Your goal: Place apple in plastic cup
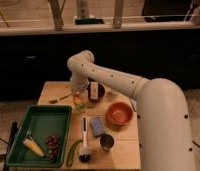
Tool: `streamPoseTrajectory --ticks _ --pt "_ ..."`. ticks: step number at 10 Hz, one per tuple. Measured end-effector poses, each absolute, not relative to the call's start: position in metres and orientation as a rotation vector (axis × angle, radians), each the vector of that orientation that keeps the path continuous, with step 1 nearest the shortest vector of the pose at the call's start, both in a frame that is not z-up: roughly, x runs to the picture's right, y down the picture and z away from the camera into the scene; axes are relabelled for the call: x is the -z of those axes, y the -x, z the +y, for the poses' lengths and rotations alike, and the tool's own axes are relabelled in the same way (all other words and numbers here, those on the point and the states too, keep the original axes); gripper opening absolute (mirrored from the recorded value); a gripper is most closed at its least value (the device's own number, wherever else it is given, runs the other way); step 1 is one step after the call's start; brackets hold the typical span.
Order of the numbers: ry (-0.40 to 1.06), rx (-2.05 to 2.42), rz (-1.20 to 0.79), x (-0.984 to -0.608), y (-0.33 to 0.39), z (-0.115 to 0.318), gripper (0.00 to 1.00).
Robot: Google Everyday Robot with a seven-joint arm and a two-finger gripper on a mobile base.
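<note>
My gripper [79,95] hangs down from the white arm over the back middle of the wooden table [124,150]. A clear plastic cup [81,105] stands right under it. A small yellow-orange apple [76,99] shows at the gripper's tip, at the cup's rim on its left side. I cannot tell whether the apple is held or rests in the cup.
An orange-red bowl [119,113] sits right of the cup. A dark bowl with a white bottle [95,91] is behind it, with a spoon [59,98] at the left. A green tray [40,131] holds corn [33,146] and grapes [53,143]. A blue sponge [97,126], brush [84,142] and metal cup [106,142] lie in front.
</note>
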State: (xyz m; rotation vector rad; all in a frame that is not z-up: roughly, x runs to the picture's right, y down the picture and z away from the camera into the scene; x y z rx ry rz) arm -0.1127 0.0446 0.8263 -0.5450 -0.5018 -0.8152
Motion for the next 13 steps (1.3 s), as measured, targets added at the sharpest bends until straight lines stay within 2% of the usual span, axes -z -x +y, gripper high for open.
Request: streamPoseTrajectory --ticks 7,13 --pt "0.544 0.804 -0.5 -0.8338 0.1082 0.0399 0.02" --pt "0.559 0.822 -0.475 -0.8346 0.1048 0.0375 0.58"
